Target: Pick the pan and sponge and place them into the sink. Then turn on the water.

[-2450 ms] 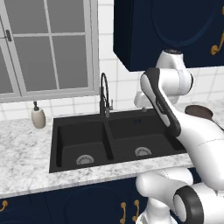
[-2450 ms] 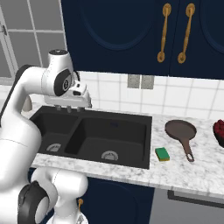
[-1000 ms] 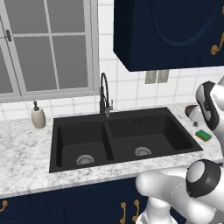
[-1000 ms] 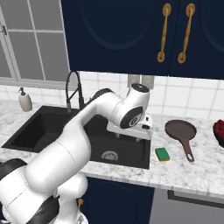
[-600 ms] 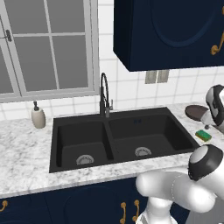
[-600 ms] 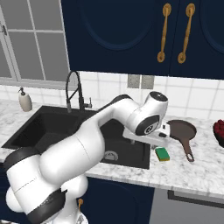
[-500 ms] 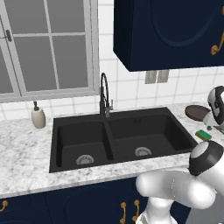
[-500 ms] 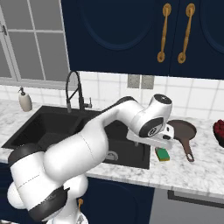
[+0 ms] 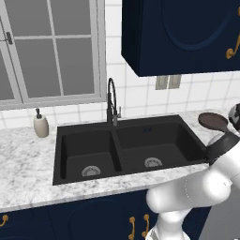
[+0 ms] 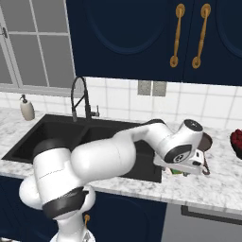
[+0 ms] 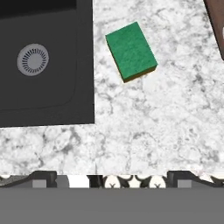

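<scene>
Partly cut off: pan [image 11: 217, 22]; sponge [image 11: 131, 51] beside sink [image 11: 83, 65].

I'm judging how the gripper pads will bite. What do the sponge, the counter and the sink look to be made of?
Sponge: looks like soft foam, matte green scouring top over a thin yellow layer at its edge. Counter: seems polished stone, white with grey marble veining. Sink: matte black, perhaps composite or coated metal; its drain looks like silvery metal.
</scene>
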You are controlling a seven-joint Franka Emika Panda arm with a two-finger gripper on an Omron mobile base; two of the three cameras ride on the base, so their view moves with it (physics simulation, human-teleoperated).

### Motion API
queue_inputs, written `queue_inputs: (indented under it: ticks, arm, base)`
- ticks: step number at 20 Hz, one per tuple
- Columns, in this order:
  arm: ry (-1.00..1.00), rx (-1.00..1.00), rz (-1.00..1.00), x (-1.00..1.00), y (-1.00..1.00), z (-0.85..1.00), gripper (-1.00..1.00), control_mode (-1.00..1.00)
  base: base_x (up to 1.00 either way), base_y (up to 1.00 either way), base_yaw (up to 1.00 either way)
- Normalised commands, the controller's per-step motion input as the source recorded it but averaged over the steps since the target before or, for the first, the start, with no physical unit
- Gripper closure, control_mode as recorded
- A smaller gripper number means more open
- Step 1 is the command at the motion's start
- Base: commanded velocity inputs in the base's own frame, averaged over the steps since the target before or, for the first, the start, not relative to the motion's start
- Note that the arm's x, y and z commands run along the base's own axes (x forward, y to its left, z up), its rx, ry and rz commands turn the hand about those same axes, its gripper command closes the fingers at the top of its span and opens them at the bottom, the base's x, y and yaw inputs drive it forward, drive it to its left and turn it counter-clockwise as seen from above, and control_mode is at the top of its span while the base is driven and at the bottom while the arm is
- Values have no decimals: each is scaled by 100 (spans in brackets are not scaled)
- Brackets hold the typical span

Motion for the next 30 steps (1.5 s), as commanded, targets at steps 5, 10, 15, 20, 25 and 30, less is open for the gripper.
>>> queue_inputs:
  ticks: [5, 10, 15, 20, 25, 30]
  arm:
    - [0, 0, 0, 18, -37, -19, -100, -100]
    - [3, 0, 0, 34, -13, 0, -100, -100]
    - [0, 0, 0, 35, -16, -3, -100, -100]
    - [-1, -5, 0, 16, -8, -19, -100, -100]
    - [-4, -7, 0, 1, -21, -27, -100, -100]
    - [0, 0, 0, 8, -20, -8, -100, -100]
  base:
    - [0, 0, 0]
    - [0, 0, 0]
    - [0, 0, 0]
    - [0, 0, 0]
    - [0, 0, 0]
    - [0, 0, 0]
